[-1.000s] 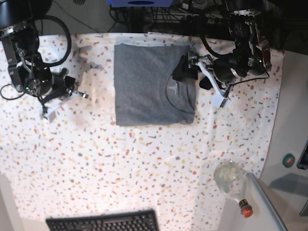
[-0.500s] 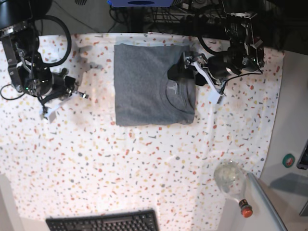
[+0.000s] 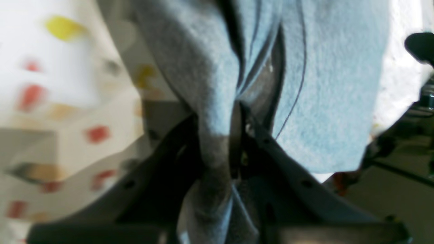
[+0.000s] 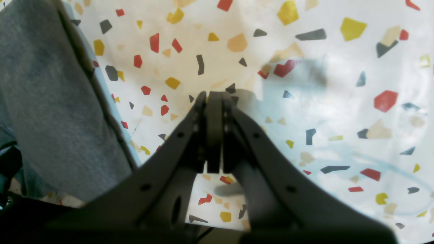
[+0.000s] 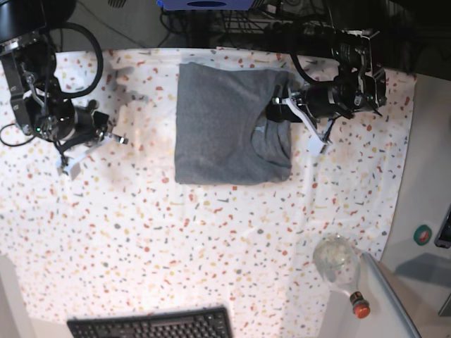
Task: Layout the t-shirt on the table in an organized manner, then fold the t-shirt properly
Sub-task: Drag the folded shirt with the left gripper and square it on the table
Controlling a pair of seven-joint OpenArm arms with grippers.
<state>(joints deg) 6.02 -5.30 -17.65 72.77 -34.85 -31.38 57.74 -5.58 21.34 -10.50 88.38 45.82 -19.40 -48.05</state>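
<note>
The t-shirt (image 5: 225, 127) sits folded into a neat rectangle at the far side of the bench (image 5: 211, 246). Left gripper (image 3: 234, 135) is pinching a bunch of grey fabric at the shirt's collar-side edge. Right gripper (image 4: 214, 112) is pressed together on nothing, hovering over bare bench. It's soft, floppy cotton, so I'd say grab several layers at a folded edge or it'll sag and unfold.
</note>
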